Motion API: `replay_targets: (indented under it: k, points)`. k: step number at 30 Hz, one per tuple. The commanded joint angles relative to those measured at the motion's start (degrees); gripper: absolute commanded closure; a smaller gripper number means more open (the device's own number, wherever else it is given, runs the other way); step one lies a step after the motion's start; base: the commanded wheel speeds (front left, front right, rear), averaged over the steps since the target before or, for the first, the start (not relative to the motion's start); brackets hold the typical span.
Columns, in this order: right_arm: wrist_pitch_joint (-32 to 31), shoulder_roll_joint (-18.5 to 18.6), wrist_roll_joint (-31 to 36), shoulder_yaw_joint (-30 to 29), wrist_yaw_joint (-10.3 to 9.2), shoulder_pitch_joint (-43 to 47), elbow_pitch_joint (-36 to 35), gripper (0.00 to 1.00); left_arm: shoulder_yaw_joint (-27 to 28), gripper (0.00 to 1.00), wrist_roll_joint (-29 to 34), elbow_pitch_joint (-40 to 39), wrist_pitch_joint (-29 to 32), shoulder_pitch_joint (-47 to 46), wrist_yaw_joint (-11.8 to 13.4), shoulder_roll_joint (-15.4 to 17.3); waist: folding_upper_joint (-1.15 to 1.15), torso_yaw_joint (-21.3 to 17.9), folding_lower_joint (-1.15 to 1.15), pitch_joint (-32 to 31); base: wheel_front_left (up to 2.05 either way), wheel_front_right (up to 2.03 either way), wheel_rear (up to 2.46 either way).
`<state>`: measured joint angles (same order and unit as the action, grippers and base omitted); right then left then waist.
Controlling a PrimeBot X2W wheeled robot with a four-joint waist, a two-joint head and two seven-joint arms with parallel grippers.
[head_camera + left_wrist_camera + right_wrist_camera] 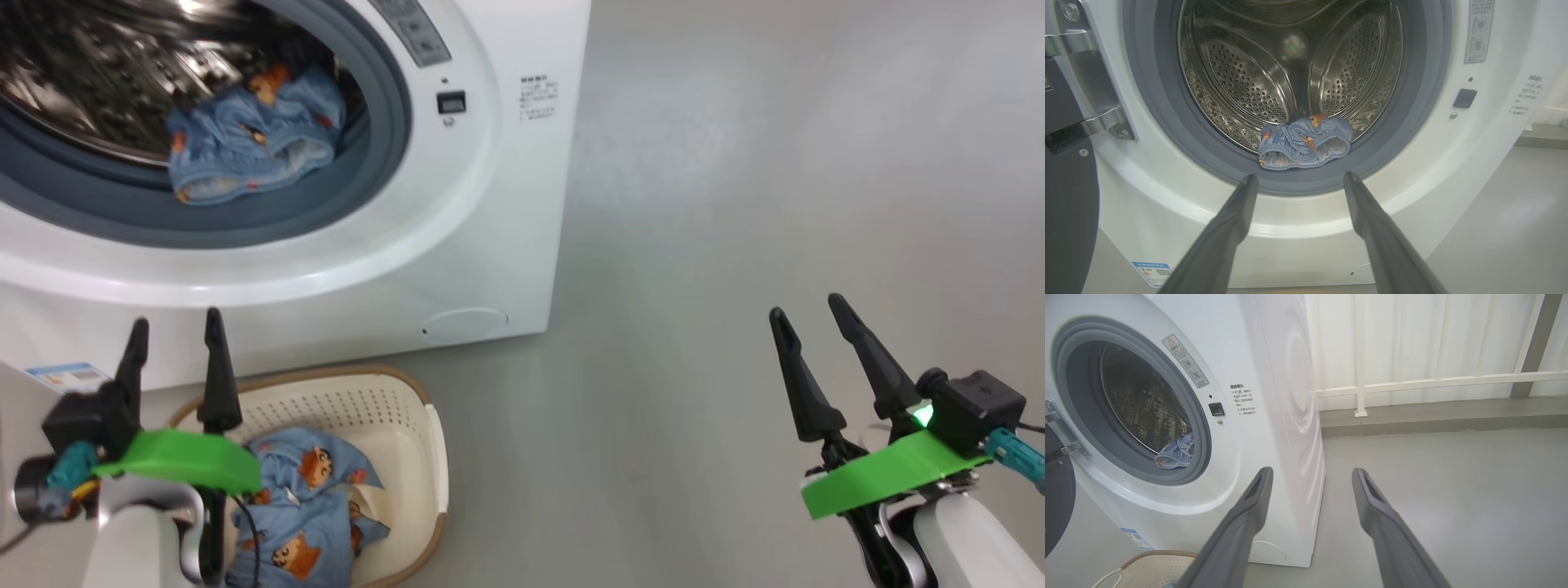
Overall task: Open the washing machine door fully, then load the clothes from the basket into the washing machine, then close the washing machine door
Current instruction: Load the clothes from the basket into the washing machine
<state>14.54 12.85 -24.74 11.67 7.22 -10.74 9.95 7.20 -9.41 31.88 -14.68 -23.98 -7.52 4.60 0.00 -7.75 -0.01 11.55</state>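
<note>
The white washing machine [490,204] stands with its door [1065,196] swung open at the left edge of the left wrist view. One light-blue printed garment [249,135] lies at the drum's front lip on the grey seal [1306,143]. A second garment [306,510] lies in the cream basket [424,457] on the floor before the machine. My left gripper [173,335] hangs open and empty above the basket's left end, its fingers toward the drum. My right gripper [808,314] is open and empty over bare floor, right of the machine.
Grey floor [775,163] stretches to the right of the machine. A white railing [1433,381] and pale curtain stand behind it. The door hinge [1098,118] sits at the opening's left side. A round flap [464,323] is low on the machine's front.
</note>
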Motion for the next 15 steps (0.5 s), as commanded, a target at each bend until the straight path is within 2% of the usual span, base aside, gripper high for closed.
replay_targets:
  k: [1,15]
  points:
    - [0.46,1.20,-0.16,0.57,0.26,0.89,-1.15,0.00,1.14,0.00,0.38,-2.31,-0.31,1.14,0.04,1.38,0.00,1.13,0.01,-2.30,0.00,0.00,0.00]
    - [0.46,2.75,-0.43,-2.55,0.26,7.61,-1.79,0.00,0.46,0.00,0.54,-8.01,-0.31,10.78,0.04,0.36,0.00,4.39,0.01,-7.62,0.00,0.00,0.00]
